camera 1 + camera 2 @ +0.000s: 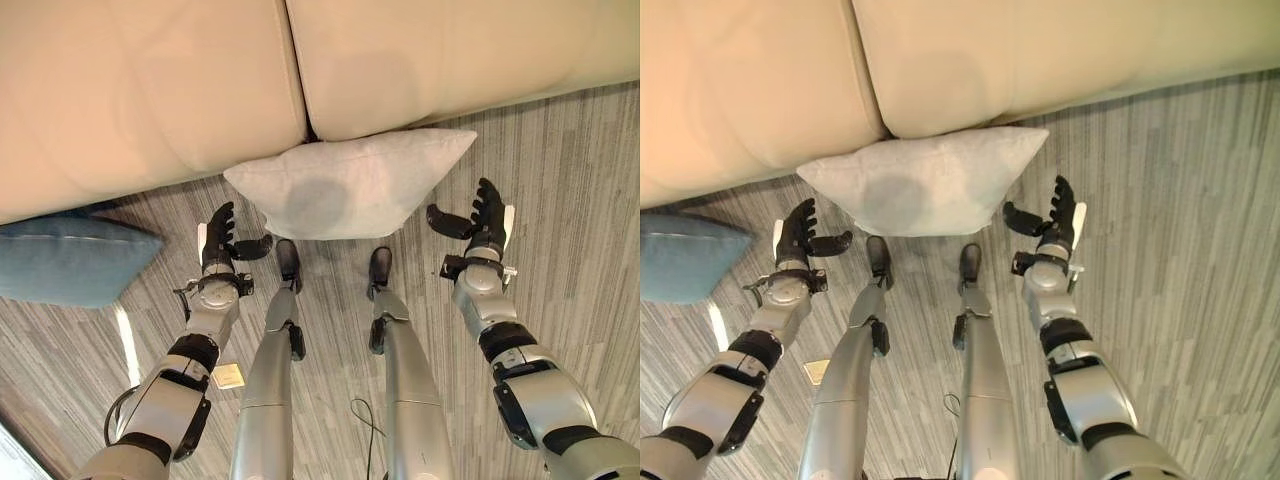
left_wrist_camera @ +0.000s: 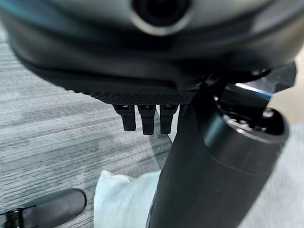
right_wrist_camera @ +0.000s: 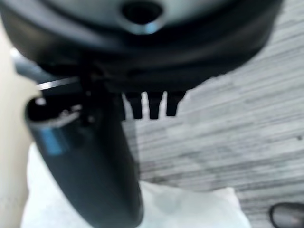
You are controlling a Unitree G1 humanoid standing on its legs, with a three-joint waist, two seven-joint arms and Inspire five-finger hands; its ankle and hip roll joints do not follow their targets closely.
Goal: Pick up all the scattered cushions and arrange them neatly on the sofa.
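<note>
Both open, empty hands, left hand [image 1: 218, 245] and right hand [image 1: 487, 225], are flanking the pale grey square fabric cushion [image 1: 350, 183] leaning against the beige leather sofa [image 1: 150, 90]; the right wrist view is showing bare striped floor [image 3: 237, 123] beyond its corner.

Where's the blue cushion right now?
The blue cushion lies on the floor at the robot's far left, against the sofa front, beyond the left hand and apart from the white cushion.

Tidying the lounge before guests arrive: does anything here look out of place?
Yes. Two cushions lie on the floor instead of on the sofa: a white cushion against its front edge, between the open left hand and right hand, and a blue cushion off to the robot's left.
</note>
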